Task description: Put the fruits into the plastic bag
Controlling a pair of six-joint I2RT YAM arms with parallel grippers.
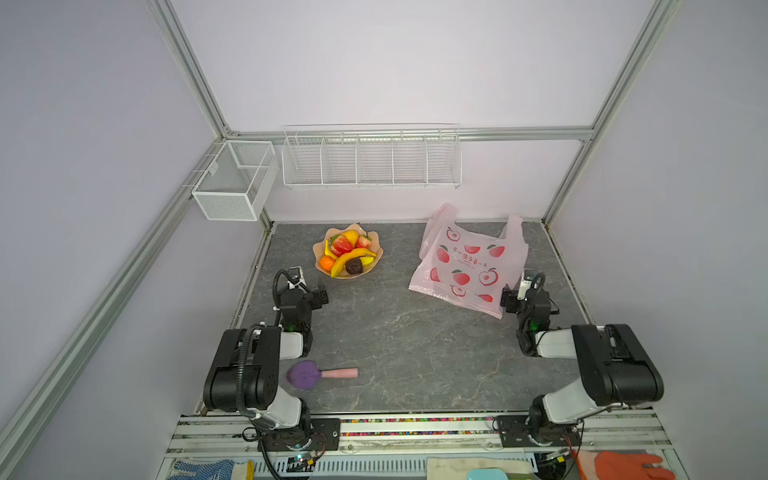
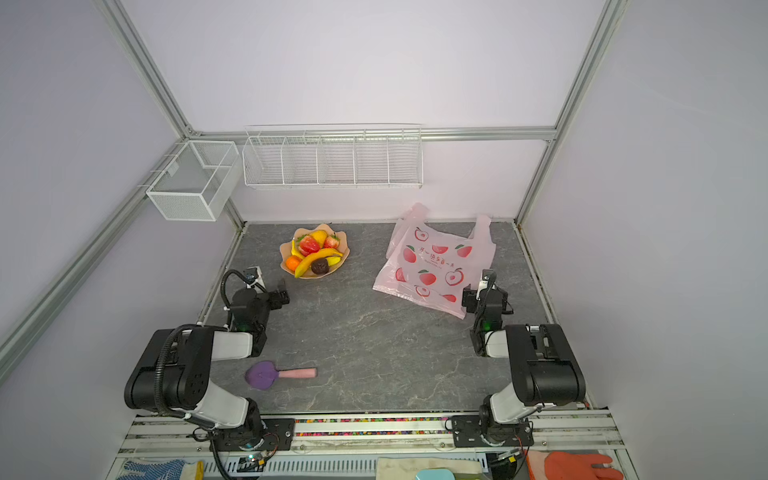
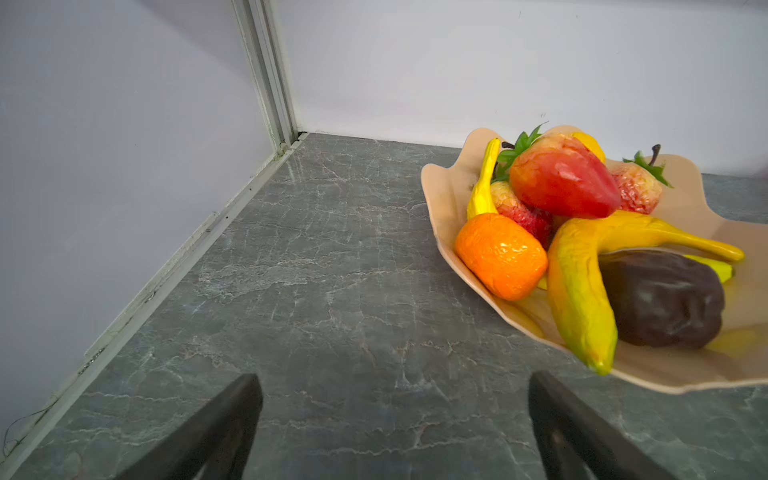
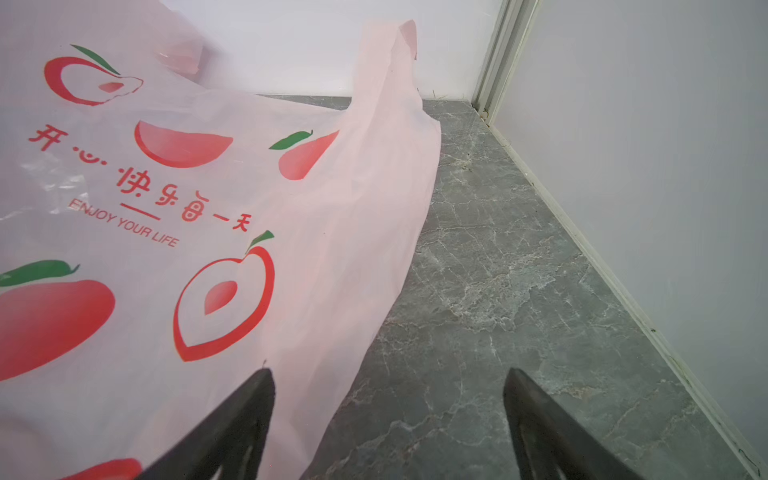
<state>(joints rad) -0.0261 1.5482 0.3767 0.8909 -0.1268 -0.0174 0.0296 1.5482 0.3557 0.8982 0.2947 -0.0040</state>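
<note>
**Item 1, fruits** (image 1: pixel 348 251): heaped in a peach scalloped bowl (image 1: pixel 379 249) near the bench's far-left corner. A long banana (image 3: pixel 582 291) lies across the pile, with an orange (image 3: pixel 500 255), a dark round fruit (image 3: pixel 660 299) and a red strawberry (image 3: pixel 561 183) against it. None is bagged.
Risk: pulling one piece may topple its neighbours over the low rim and set them rolling.

**Item 2, plastic bag** (image 1: pixel 469 266): pale pink, peach-printed, lying mostly flat toward the far-right corner, handles at the far edge. I see no open mouth.
Risk: fruit dropped on it would roll off. The thin film may slip or bunch when pinched.

**Item 3, my left fingers** (image 3: pixel 224 424): apart, empty, just short of the bowl.

**Item 4, my right fingers** (image 4: pixel 540 428): apart, holding nothing, at the bag's near-right edge, one over the film.

**Item 5, surroundings**: the bench (image 1: pixel 395 340) between bowl and bag. A purple-headed utensil (image 1: pixel 322 374) lies near the near-left corner, out of the path. Wire racks (image 1: pixel 370 160) hang on the walls.
</note>
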